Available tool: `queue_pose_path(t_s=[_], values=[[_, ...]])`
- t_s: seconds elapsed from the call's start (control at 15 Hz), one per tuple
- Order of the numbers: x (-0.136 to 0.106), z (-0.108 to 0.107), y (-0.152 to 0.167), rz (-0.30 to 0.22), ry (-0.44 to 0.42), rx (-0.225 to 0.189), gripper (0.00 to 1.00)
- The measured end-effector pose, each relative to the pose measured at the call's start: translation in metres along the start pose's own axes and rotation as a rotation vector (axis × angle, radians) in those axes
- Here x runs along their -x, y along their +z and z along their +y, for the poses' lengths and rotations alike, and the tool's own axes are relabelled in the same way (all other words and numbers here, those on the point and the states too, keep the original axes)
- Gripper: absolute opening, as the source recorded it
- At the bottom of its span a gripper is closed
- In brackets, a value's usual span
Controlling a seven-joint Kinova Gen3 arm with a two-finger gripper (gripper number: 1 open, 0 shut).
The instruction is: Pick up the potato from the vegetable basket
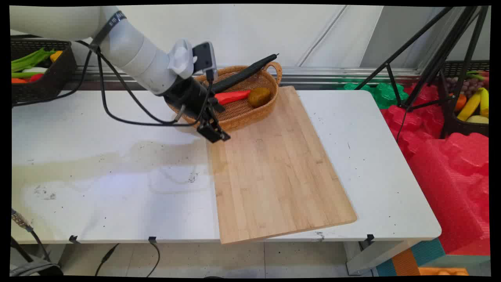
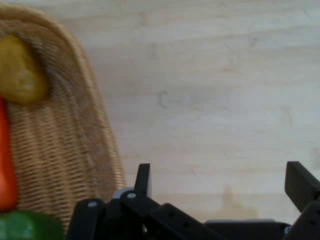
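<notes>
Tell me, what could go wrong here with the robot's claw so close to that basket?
The open gripper hangs empty over the cutting board, right beside the basket's wicker wall. Swinging sideways, it might knock the basket and shift it. Inside, the carrot and potato lie close together beside a long dark cucumber, so reaching for one could jostle the others. The board also overhangs the table's near edge, so a hard push might tip it.
</notes>
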Motion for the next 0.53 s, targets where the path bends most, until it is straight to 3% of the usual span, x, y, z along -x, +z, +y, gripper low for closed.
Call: queue_pose_path(t_s=[0.27,0.53], values=[[-0.005,-0.014,-0.007,0.019,-0.041,-0.066,1.00],[-0.011,-0.042,-0.011,0.025,-0.100,-0.160,1.00]])
